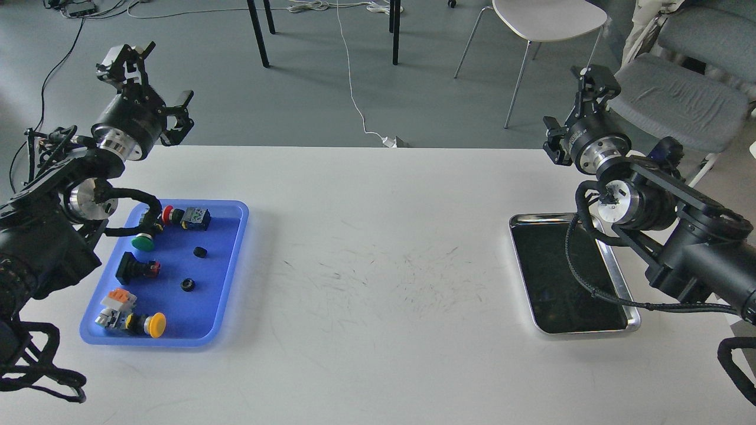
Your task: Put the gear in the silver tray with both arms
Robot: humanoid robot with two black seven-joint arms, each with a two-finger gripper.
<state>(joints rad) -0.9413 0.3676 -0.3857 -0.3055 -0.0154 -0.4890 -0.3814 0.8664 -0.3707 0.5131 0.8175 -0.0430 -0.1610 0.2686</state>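
The silver tray lies at the right of the white table, its dark bottom bare. Two small black gear-like parts lie in the blue plastic tray at the left. My left gripper is open and empty, raised beyond the table's far-left edge, behind the blue tray. My right gripper is open and empty, raised beyond the table's far edge, behind the silver tray. My right arm's cable hangs over the silver tray's right side.
The blue tray also holds a green push button, a red button, a yellow button, a black switch and a white-orange block. Chairs and table legs stand on the floor beyond the table.
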